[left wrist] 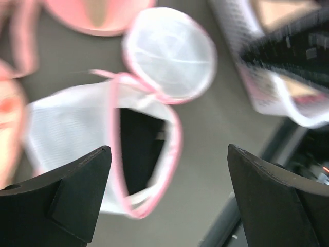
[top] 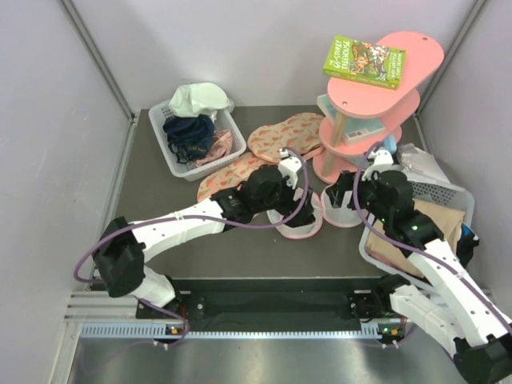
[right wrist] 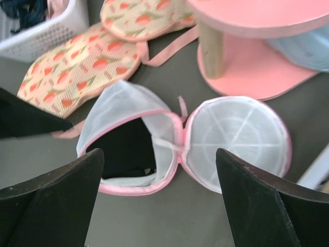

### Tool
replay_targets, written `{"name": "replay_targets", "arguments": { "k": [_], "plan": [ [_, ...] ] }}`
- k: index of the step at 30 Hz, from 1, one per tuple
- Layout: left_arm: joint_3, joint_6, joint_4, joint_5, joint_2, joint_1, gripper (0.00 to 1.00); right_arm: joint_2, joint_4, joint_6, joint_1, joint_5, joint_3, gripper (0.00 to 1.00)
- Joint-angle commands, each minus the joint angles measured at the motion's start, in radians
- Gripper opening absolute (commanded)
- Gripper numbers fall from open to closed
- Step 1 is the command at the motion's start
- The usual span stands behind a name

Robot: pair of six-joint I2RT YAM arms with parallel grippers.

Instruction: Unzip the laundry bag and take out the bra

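laundry bag (right wrist: 123,110) mouth gapes open; pink stand (right wrist: 257,74) close behind, white basket (top: 448,190) beside on right

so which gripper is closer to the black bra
Left. The left gripper hovers right over the bra in the laundry bag; the right gripper is over the bag's other half.

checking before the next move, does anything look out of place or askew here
The round white mesh laundry bag with pink zip trim lies splayed open in two domes, the small black bra showing inside one half. The green picture book sits crooked on the pink tiered shelf, overhanging its top edge.
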Motion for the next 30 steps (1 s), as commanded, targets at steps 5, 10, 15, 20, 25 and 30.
{"name": "replay_targets", "arguments": {
  "k": [5, 10, 15, 20, 25, 30],
  "plan": [
    [-0.054, 0.003, -0.065, -0.171, -0.001, 0.061, 0.99, 0.087, 0.153, 0.017, 0.010, -0.186, -0.078, 0.87],
    [-0.080, -0.017, -0.036, -0.117, 0.025, 0.082, 0.99, 0.143, 0.225, 0.051, 0.045, -0.223, -0.130, 0.85],
    [-0.092, -0.026, -0.022, -0.105, 0.054, 0.096, 0.99, 0.211, 0.276, 0.067, 0.106, -0.200, -0.149, 0.83],
    [-0.100, -0.029, -0.053, -0.100, 0.068, 0.116, 0.87, 0.297, 0.313, 0.068, 0.160, -0.165, -0.133, 0.82],
    [-0.134, -0.051, -0.050, -0.091, 0.043, 0.147, 0.53, 0.388, 0.367, 0.070, 0.206, -0.145, -0.107, 0.82],
    [-0.166, -0.075, -0.032, -0.067, 0.032, 0.173, 0.19, 0.475, 0.391, 0.064, 0.243, -0.116, -0.075, 0.82]
  ]
}}
